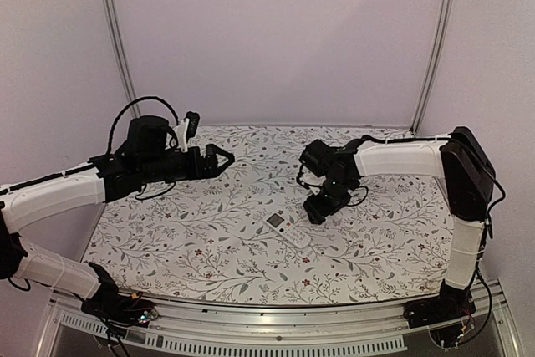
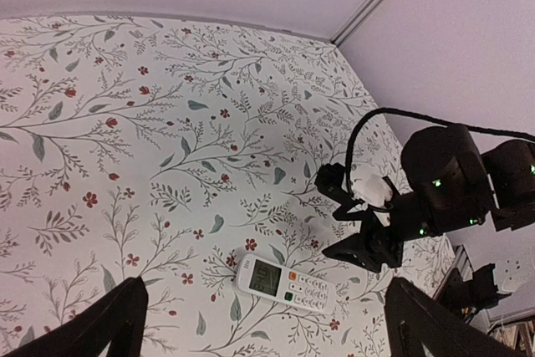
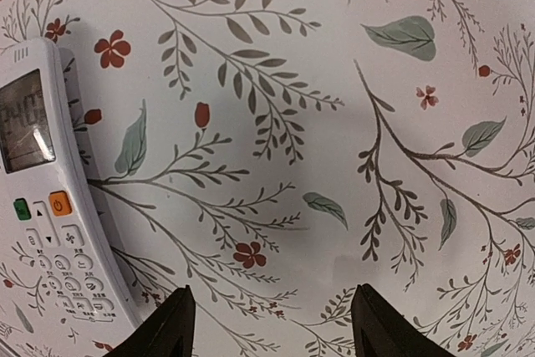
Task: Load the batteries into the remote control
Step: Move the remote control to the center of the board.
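Floral-printed cloth (image 1: 184,240) makes up the whole work surface, and on it we see the remote control (image 1: 286,227) lying face up, screen and buttons showing, right of centre. Our right gripper (image 1: 318,206) hangs low just beside its far end, fingers (image 3: 167,332) spread wide over bare cloth, holding nothing. Our left gripper (image 1: 219,157) sits well apart from the remote, over the far left of the cloth, its fingers (image 2: 109,323) also wide and empty.

A sheet (image 1: 209,244) printed with grey leaves and red flowers is covering the desk (image 1: 384,277). Metal posts (image 1: 117,48) are standing at both far corners. A slotted rail (image 1: 276,343) is running along the near edge.
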### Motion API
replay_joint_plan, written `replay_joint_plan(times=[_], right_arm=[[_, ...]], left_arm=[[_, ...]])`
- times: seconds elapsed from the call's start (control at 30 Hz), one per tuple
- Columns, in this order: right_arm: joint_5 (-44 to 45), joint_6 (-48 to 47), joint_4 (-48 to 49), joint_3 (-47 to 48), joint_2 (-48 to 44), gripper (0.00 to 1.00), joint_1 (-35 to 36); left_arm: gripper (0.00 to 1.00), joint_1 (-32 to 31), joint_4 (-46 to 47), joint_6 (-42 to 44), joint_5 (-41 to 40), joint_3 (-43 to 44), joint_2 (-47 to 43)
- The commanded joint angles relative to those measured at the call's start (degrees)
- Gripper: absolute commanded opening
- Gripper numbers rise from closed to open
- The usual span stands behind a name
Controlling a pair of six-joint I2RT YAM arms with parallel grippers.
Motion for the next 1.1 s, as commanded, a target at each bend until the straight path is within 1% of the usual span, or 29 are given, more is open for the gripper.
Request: replay_joint_plan(times=[0.0,0.27,0.57,0.83,1.07], right_arm=[[1.76,-1.58,0.99,-1.23,2.32,0.64,1.47],[-0.67,-1.09,1.31,-1.66,4.14,0.64,4.75],[-5.29,2.84,3.28,-3.38,3.28,0.65,9.48],[-8.47,5.92,6.48,-3.32,3.93,0.65,11.98],[-10.01,7.55,7.61,-2.81,4.70,0.66,12.50]], left_arm=[[0.99,0.34,-0.47,0.52,-0.41,-0.68,-0.25],[1.00,0.17,-0.17,0.35,-0.41,-0.87,-1.18],[1.00,-0.11,0.15,0.01,-0.43,-1.74,-1.59],[0.99,-0.23,-0.06,0.05,-0.84,-1.74,-1.61],[1.00,-0.26,-0.59,0.29,-1.02,-1.43,-1.47]])
